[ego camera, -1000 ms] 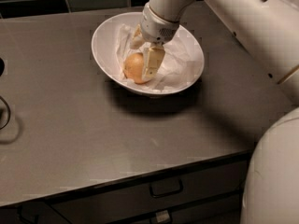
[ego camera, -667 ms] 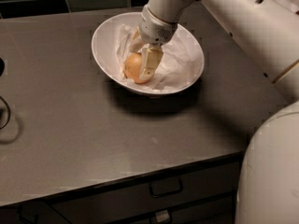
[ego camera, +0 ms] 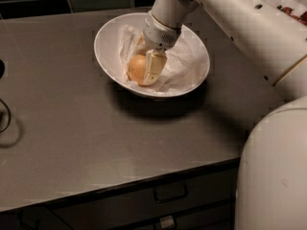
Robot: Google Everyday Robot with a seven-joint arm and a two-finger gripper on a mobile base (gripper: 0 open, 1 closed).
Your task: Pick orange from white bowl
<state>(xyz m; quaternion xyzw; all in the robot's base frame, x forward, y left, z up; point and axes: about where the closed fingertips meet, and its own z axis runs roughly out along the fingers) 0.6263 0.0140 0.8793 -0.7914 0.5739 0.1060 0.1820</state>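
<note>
The gripper (ego camera: 145,70) is down inside the bowl (ego camera: 99,51). Its fingers are closed in narrowly, pressed against the orange (ego camera: 136,69).

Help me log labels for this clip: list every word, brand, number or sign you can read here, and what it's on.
There is no readable text in this view.
The orange, the white bowl and its crumpled paper carry no print.
The gripper, down in the bowl at the orange, shows no readable marking.
The countertop and the drawer front have no labels or numbers.
</note>
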